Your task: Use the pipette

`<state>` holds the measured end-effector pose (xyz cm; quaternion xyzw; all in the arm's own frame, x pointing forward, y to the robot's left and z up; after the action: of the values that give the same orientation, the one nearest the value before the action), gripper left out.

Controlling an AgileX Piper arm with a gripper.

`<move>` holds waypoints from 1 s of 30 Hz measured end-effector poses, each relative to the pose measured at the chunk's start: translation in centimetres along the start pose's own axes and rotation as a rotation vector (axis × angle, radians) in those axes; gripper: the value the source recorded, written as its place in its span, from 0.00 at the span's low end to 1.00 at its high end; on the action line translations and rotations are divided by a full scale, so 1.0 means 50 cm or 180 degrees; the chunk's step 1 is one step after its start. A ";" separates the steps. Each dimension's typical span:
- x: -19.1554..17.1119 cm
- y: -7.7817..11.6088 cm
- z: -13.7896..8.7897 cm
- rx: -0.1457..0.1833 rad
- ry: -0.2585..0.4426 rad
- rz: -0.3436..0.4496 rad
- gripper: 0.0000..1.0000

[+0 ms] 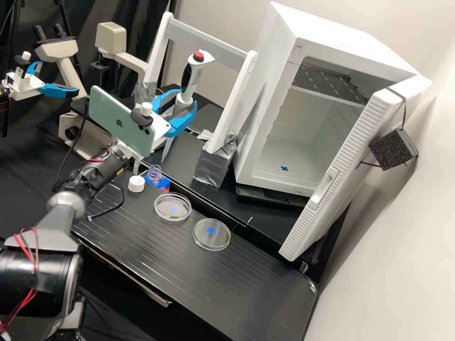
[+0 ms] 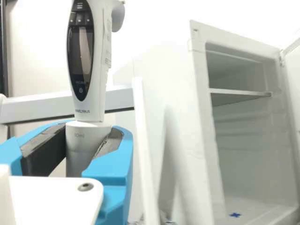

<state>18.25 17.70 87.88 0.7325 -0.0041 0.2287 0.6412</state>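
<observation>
In the high view my gripper (image 1: 186, 103) is shut around the lower body of the white pipette (image 1: 192, 76), which has a red top button and a dark display. The pipette leans slightly, its pale tip pointing down above the bench's back part, behind the small clear bottle (image 1: 154, 173). That bottle holds pinkish liquid and stands uncapped at a blue patch; a white cap (image 1: 136, 184) lies beside it. Two clear round dishes, one (image 1: 172, 212) nearer the bottle and another (image 1: 212, 240), rest on the bench. The wrist view has the gripper (image 2: 92, 136) with both fingers against the pipette (image 2: 99, 70).
A white frame (image 1: 208, 40) with a taped foot (image 1: 215, 166) rises behind the pipette. The white cabinet (image 1: 260, 104) stands at the back right, its door (image 1: 350, 166) open. A phone (image 1: 121, 121) is mounted on the arm. The second arm's gripper is at the far left.
</observation>
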 end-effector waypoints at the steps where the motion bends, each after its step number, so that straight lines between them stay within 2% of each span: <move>1: -0.002 0.006 0.007 0.0008 -0.0006 -0.0005 0.00; 7: -0.036 0.042 0.061 -0.0168 0.0175 -0.0208 0.00; 11: -0.054 0.059 0.082 -0.0211 0.0245 -0.0270 0.00; 13: -0.058 0.071 0.094 -0.0203 0.0211 -0.0249 0.00; 19: -0.071 0.088 0.119 -0.0087 0.0075 -0.0228 0.00; 30: -0.081 0.088 0.131 -0.0093 0.0000 -0.0258 0.00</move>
<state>15.46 9.57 90.17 0.7226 0.0223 0.2025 0.6606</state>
